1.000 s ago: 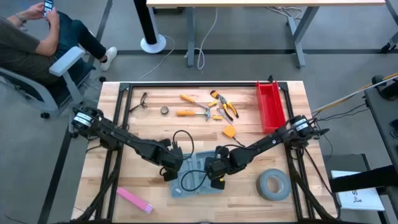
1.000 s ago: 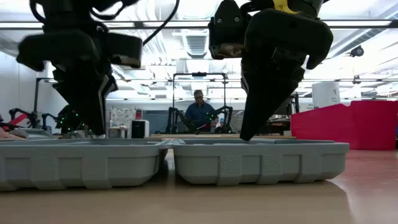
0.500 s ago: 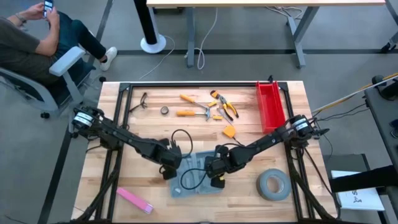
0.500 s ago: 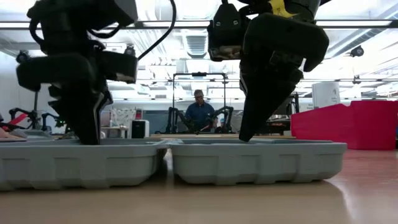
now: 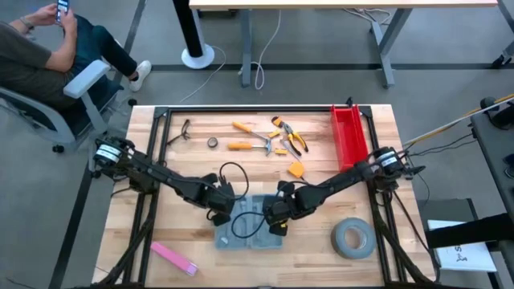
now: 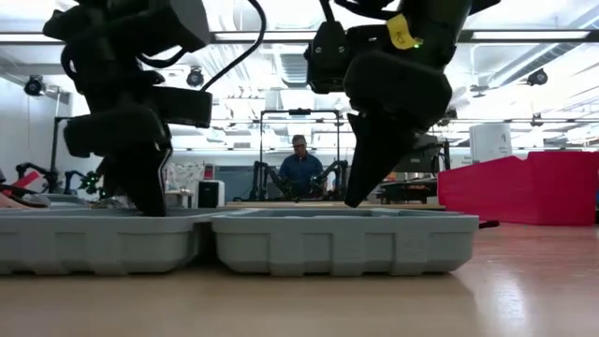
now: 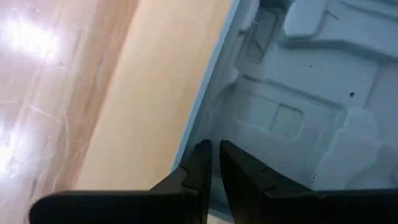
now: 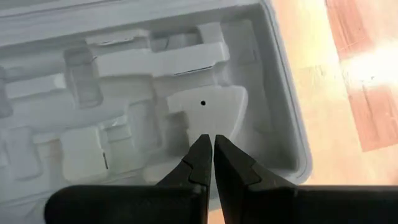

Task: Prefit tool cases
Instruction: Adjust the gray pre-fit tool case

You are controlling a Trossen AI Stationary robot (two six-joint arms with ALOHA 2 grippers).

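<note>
The blue-grey tool case (image 5: 249,227) lies open on the table near its near edge, both halves flat with the moulded recesses facing up. In the low view its left half (image 6: 94,241) and right half (image 6: 342,241) sit side by side. My left gripper (image 5: 218,217) is shut and dips into the left half by its outer rim (image 7: 193,134). My right gripper (image 5: 277,223) is shut with its tips down in the right half (image 8: 205,106). My left gripper (image 7: 213,148) comes from above, slanting down, with its shut fingers just inside the left half's outer wall (image 7: 205,118). The rim hides the tips in the low view (image 6: 145,204), so I cannot tell whether they touch the floor or the wall. My right gripper (image 8: 208,140) presses its shut fingertips onto a raised moulded block (image 8: 214,102) in the right half. It comes from above, slanting from the table's right (image 6: 356,198). The case stays flat on the table.
A grey tape roll (image 5: 352,238) lies right of the case and a pink bar (image 5: 173,257) near the left near corner. Loose tools (image 5: 273,138) and a yellow piece (image 5: 295,169) lie farther back, beside the red bin (image 5: 350,136). A person (image 5: 40,48) sits beyond the far left corner.
The open case has slid toward the table's left and turned to lie more square to the table edge, with both shut grippers inside it. Both grippers moved slightly toward the far edge along with it.
</note>
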